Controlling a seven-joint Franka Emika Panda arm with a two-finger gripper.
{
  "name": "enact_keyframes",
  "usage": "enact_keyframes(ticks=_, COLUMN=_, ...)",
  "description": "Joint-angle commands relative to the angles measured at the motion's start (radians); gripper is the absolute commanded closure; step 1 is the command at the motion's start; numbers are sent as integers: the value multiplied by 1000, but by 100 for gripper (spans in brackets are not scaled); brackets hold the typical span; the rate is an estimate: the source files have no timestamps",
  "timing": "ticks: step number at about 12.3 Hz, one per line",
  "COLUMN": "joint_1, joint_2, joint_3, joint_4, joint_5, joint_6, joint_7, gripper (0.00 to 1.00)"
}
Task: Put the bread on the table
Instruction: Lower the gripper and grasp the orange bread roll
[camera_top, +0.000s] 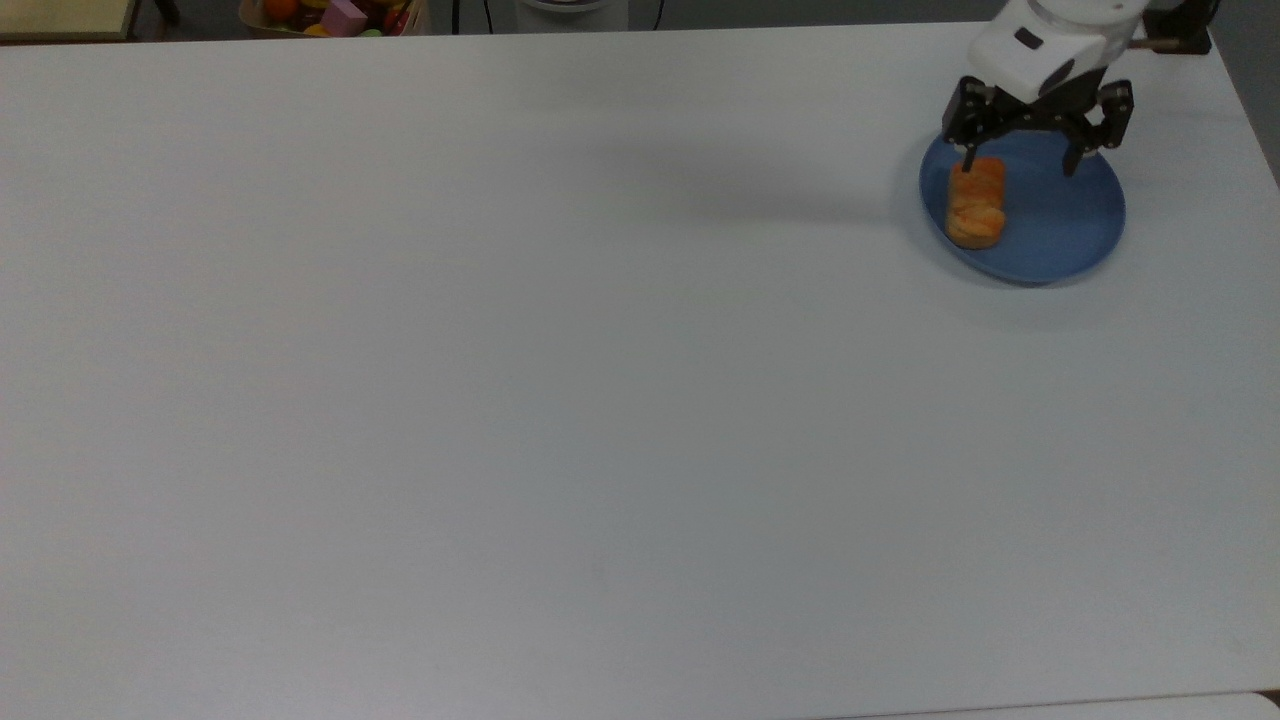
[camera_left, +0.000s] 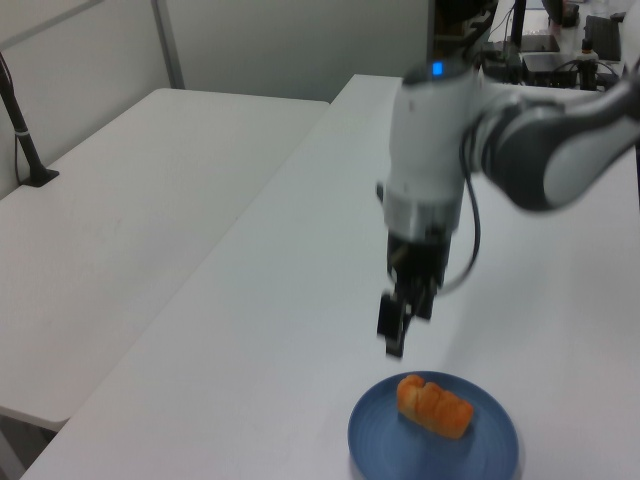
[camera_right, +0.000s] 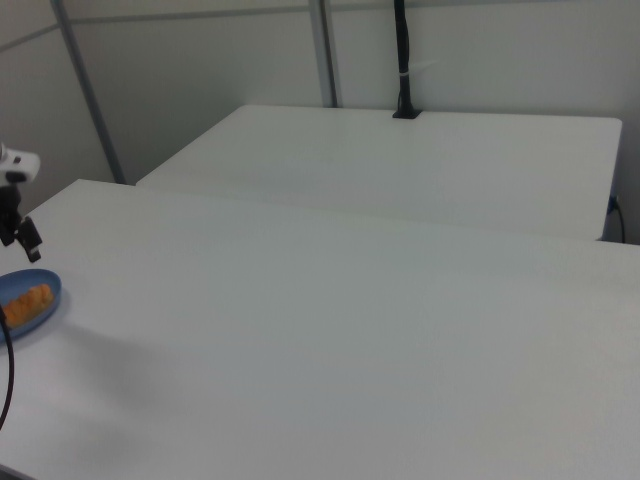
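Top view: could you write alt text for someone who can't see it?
A robot's open black hand hovers over a round blue plate near the top view's upper right corner, where a small golden-orange bread lies. The white table stretches wide and bare around the plate.
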Motion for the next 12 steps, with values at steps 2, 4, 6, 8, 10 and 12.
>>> enact_keyframes(ticks=2, joint_1=52, joint_2=113, joint_3=7, joint_4=25, joint_5=-81, joint_6=49, joint_7=101, gripper=0)
enact_keyframes(ticks=4, joint_1=52, joint_2=135, joint_3=12, joint_4=21, joint_5=-112, joint_6=64, joint_7=145, gripper=6)
enact_keyframes(ticks=6, joint_1=54, joint_2=147, joint_3=12, joint_4=1, joint_5=-126, joint_6=71, joint_7=150, gripper=26)
enact_keyframes(ticks=8, joint_1=58, joint_2=149, joint_3=32, joint_4=-7, joint_5=-164, joint_6=71, joint_7=150, gripper=67)
enact_keyframes(ticks=10, joint_1=54, joint_2=149, joint_3=33, joint_4=-7, joint_5=-170, joint_6=71, joint_7=150, gripper=100)
enact_keyframes(ticks=12, joint_1=41, joint_2=130, joint_3=38, joint_4=-4, joint_5=-169, joint_6=61, joint_7=147, gripper=100)
